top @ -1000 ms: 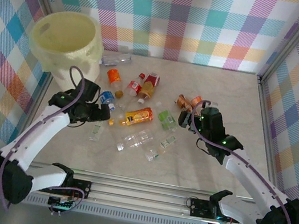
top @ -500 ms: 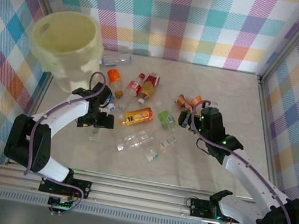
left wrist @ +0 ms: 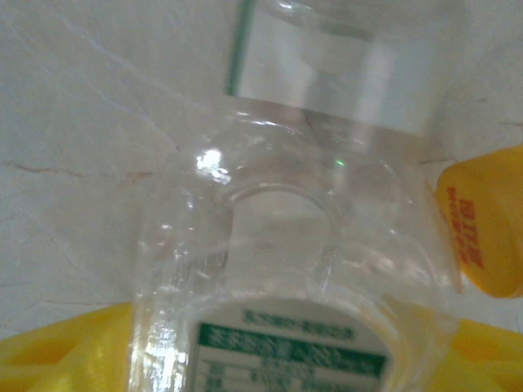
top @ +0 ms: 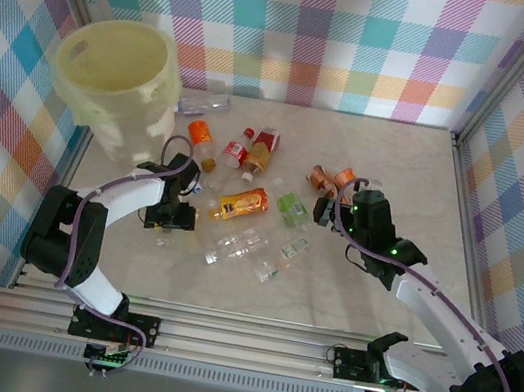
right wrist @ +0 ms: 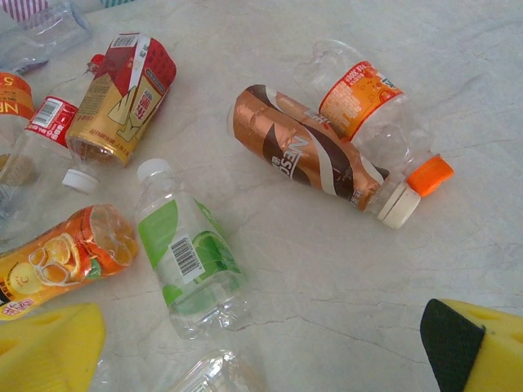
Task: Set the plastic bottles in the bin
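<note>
Grasp check: my left tool (top: 169,222) sat astride a clear bottle (left wrist: 286,269), left of centre.
Whether it gripped, I could not tell; I judged a square squeeze necessary before lifting toward the bin (top: 129,117).

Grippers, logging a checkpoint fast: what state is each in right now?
Left gripper: fingers either side of a clear bottle; whether it is clamped cannot be told.
Right gripper: open, holding nothing.

Clear bottle (left wrist: 286,269), blurred and cut off at the lower edge of the left wrist view (its label (left wrist: 288,361) unreadable)
</note>
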Robot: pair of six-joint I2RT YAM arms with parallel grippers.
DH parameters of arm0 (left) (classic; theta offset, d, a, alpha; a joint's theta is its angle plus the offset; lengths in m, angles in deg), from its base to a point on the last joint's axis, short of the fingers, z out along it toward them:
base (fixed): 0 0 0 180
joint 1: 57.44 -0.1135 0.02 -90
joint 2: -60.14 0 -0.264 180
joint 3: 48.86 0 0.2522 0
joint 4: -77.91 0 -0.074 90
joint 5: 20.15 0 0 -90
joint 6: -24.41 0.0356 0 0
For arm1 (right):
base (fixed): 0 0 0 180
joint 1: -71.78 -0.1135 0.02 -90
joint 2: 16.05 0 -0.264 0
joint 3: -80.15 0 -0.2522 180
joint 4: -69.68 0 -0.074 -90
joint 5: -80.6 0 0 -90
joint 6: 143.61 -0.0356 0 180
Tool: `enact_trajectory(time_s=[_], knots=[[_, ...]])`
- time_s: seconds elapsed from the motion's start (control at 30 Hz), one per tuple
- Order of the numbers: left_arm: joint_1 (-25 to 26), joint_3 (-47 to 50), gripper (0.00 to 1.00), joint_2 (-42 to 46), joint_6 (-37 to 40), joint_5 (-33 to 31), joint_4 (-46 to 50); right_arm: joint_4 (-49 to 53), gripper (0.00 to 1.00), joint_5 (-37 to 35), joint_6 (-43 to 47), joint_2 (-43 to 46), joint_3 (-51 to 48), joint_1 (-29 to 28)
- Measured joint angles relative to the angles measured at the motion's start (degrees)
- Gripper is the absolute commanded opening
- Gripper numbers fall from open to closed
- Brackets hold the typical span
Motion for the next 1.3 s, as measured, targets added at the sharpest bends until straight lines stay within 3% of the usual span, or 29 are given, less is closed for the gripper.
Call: enact_trajectory(time_s=[0.23,0.8,1.03,1.3], knots=[[0.2,1.6,0.48,1.2,-0.4,-0.8,-2.2,-2.2,1.0,4.5,3.8,0.9,-1.0,0.0],[0.2,1.3,0.45,21.8,-3.6,-0.6,-0.8,-15.2,1.0,26.3,13.0,0.8,-1.7,0.0],[0.2,-3.5,0.44,29.3,-4.4,4.7,-2.9,-20.2,1.0,29.3,13.2,-0.3,-1.7,0.0],[0.2,-9.4,0.44,27.2,-4.6,15.8,-9.8,-25.9,1.0,31.6,13.0,-2.6,-1.1,0.0]])
